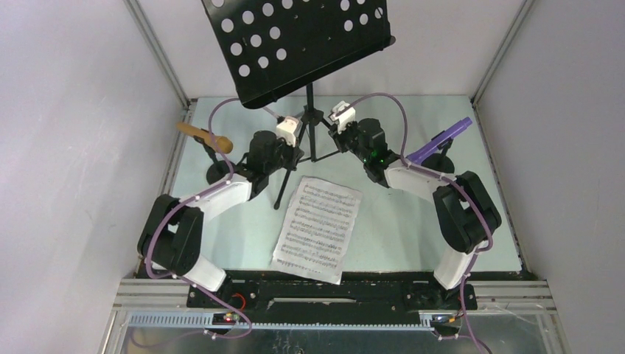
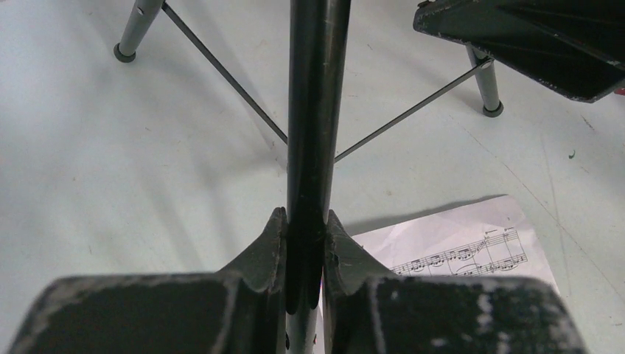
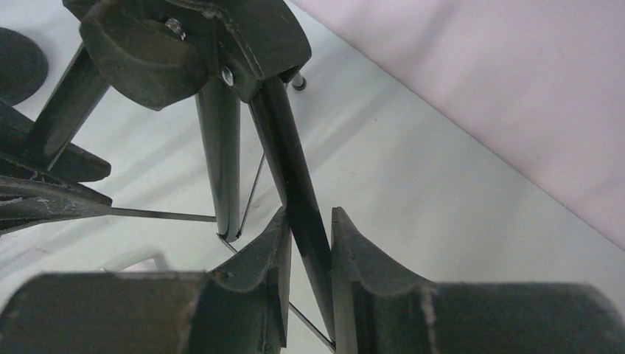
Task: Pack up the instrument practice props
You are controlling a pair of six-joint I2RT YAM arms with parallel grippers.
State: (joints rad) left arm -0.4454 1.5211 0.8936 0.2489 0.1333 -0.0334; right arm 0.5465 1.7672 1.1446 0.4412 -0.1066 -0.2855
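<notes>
Two grippers work on one object: the black perforated metal music rack (image 1: 295, 44), which stands upright on its tripod at the back middle of the pale green worktop (image 1: 390, 236). The left gripper (image 2: 304, 228) is closed on the rack's slim black front-left tripod leg. The right gripper (image 3: 309, 228) has its jaws around one black tripod leg (image 3: 289, 162) just under the hinge collar (image 3: 191, 44). They appear pinched onto the leg, though the steep angle makes contact on both sides hard to confirm.

The rack looks rigid but top-heavy. Its weight sits high and tilted on a narrow tube, so it would likely tip if one gripper alone lifted it from low down. The smooth painted tube is probably slippery, and the legs are hinged, so they should fold rather than carry load. The pole is the sound place to hold, and the leg suits folding inward. The wire braces look easy to bend. A white sheet-music page (image 1: 318, 228) lies flat in front of the tripod, between the arms.
</notes>
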